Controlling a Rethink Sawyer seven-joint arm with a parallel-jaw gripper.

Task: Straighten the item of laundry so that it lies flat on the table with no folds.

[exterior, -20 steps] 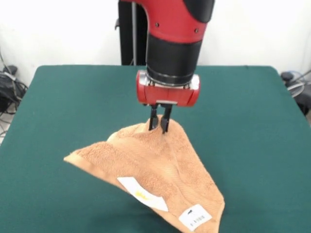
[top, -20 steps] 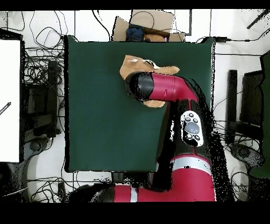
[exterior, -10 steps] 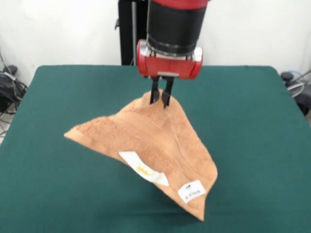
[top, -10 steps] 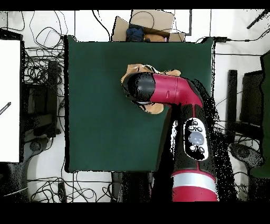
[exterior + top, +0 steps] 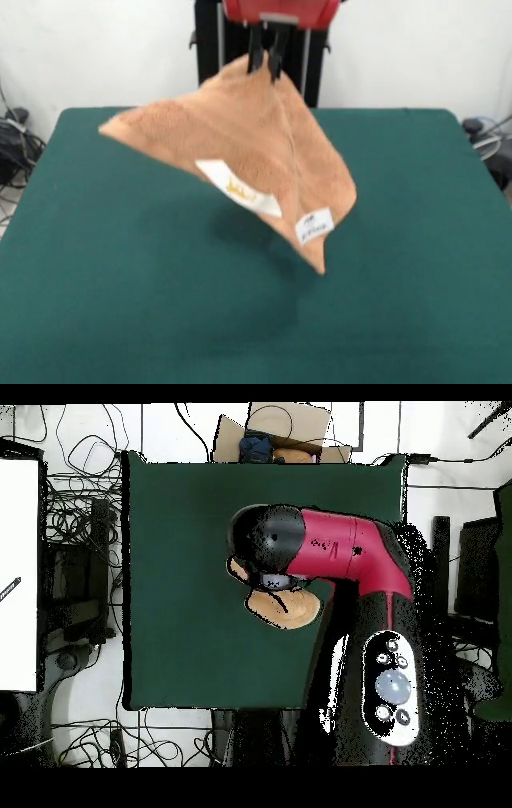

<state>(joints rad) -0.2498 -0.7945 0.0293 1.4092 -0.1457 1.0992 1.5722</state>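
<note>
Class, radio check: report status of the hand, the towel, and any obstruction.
Hand shut on orange-tan terry towel at its top peak. Towel hanging clear above green felt table, folded. Nothing in the way.

Dark green cloth-covered table [image 5: 96, 304]; towel's shadow on surface, towel itself lifted clear.

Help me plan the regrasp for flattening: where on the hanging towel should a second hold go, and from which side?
Probably the low free corner of the towel, approached from below on the front view's right. The gripper pinches the peak, so the cloth hangs in a drape clear of the table, that corner dangling lowest.
</note>
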